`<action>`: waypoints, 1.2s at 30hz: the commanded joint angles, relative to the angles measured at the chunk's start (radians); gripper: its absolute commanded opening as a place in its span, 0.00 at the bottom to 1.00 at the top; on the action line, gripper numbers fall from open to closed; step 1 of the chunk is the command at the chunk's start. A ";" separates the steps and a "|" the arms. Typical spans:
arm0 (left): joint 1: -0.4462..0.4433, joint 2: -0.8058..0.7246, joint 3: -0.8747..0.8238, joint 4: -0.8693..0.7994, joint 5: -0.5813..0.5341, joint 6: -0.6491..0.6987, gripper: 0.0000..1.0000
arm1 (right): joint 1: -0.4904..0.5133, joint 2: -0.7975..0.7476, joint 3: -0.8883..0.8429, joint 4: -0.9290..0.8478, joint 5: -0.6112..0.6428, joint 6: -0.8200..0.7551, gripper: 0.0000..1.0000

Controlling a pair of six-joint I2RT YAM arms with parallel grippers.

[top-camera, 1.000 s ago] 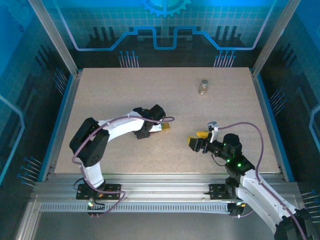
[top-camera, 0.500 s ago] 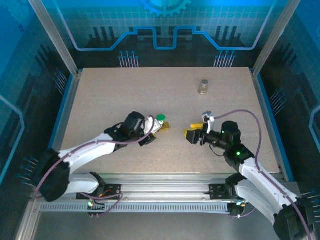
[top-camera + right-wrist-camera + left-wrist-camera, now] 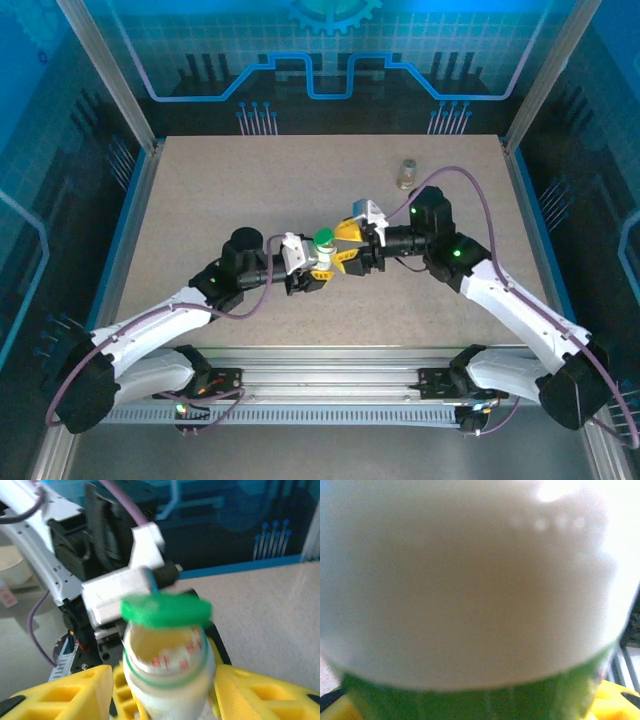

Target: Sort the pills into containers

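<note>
Clamped upright in left gripper (image 3: 312, 268): bottle (image 3: 167, 680), cap (image 3: 165, 611) topmost. Straddled just below cap by right gripper (image 3: 347, 256), fingers (image 3: 65, 692) part-open; contact unclear.

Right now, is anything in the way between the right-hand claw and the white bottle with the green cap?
Nothing visible. The white bottle stands between the right gripper's yellow fingers, with the left gripper holding it from the other side.

A robotics lab test cell: a speckled tabletop (image 3: 200, 200) boxed in by aluminium extrusion rails (image 3: 330, 385) and posts, walled with blue panels (image 3: 420, 60) printed with circuit traces and a gear (image 3: 330, 12).
</note>
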 commanded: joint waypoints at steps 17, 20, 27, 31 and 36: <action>0.008 0.034 -0.003 0.091 0.072 0.051 0.25 | 0.099 0.193 0.232 -0.428 0.027 -0.392 0.25; 0.008 0.043 -0.001 0.099 0.022 0.058 0.44 | 0.090 0.176 0.192 -0.357 0.068 -0.345 0.13; 0.008 0.033 -0.044 0.182 -0.116 0.058 0.99 | 0.002 0.148 0.112 -0.181 0.199 -0.142 0.04; 0.008 0.023 -0.104 0.277 -0.231 0.049 0.99 | -0.055 0.140 0.067 -0.072 0.430 -0.011 0.04; 0.008 0.017 -0.146 0.379 -0.493 -0.054 0.99 | -0.099 0.189 -0.016 0.093 0.758 0.195 0.05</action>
